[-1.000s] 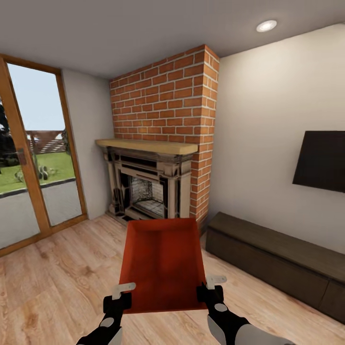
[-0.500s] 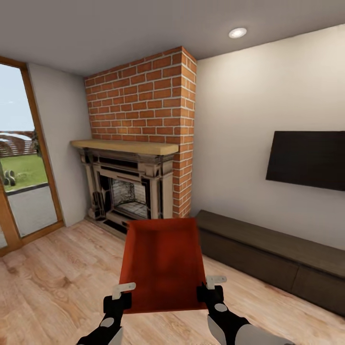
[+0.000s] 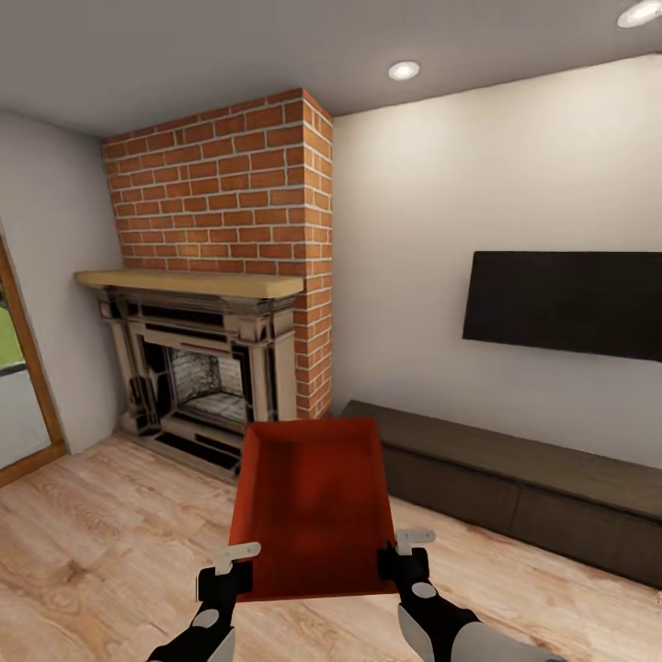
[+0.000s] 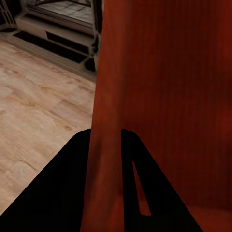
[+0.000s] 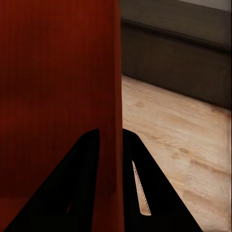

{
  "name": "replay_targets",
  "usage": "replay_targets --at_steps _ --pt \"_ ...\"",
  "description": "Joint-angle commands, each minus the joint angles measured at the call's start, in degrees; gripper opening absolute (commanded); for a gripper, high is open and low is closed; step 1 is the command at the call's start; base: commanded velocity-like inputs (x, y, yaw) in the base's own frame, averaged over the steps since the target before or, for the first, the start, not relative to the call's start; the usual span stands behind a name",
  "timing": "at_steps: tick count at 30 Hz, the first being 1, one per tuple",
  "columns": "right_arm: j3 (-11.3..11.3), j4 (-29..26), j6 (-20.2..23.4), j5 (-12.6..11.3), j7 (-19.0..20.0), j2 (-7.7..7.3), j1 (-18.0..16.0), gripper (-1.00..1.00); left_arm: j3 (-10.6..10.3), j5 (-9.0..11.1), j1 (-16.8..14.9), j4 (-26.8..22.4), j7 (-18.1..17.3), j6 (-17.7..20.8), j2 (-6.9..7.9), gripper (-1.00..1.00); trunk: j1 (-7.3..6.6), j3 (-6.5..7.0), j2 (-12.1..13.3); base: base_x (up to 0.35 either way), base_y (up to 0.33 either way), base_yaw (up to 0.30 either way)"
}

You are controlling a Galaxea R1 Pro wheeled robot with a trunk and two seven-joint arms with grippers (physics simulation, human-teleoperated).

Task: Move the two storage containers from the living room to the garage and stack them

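Observation:
One orange-red storage container [image 3: 311, 501] hangs in front of me above the light wood floor [image 3: 101, 533] of the living room, its open top facing up. My left gripper [image 3: 232, 565] is shut on its left wall [image 4: 107, 121], one finger on each side. On the opposite side, my right gripper [image 3: 405, 550] is shut on the right wall [image 5: 115, 121] in the same way. The second container is out of view.
A red brick fireplace [image 3: 216, 276] with a wooden mantel stands ahead at the left. A black TV [image 3: 561, 302] hangs on the pale wall above a long dark low cabinet [image 3: 515, 483]. A wood door frame [image 3: 23, 395] is at the far left edge.
The whole view has swung to the right: fireplace and glass door slid left, more of the TV and wall came in. The container stays held the same way in both grippers.

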Motion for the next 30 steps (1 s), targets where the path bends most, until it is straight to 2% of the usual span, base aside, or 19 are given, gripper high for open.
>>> replay_targets --at_steps 1,30 --pt "-0.4 0.1 -0.1 -0.7 0.2 0.02 0.0 -1.0 1.6 -1.1 -0.1 -0.5 0.1 0.1 -0.05 -1.0 0.02 -0.11 -0.1 0.0 0.0 -0.281" --pt "-0.4 0.1 -0.1 -0.7 0.2 0.02 -0.1 -1.0 1.7 -1.1 -0.1 -0.5 0.2 0.1 -0.02 -1.0 0.02 -0.11 -0.1 0.0 0.0 -0.281"
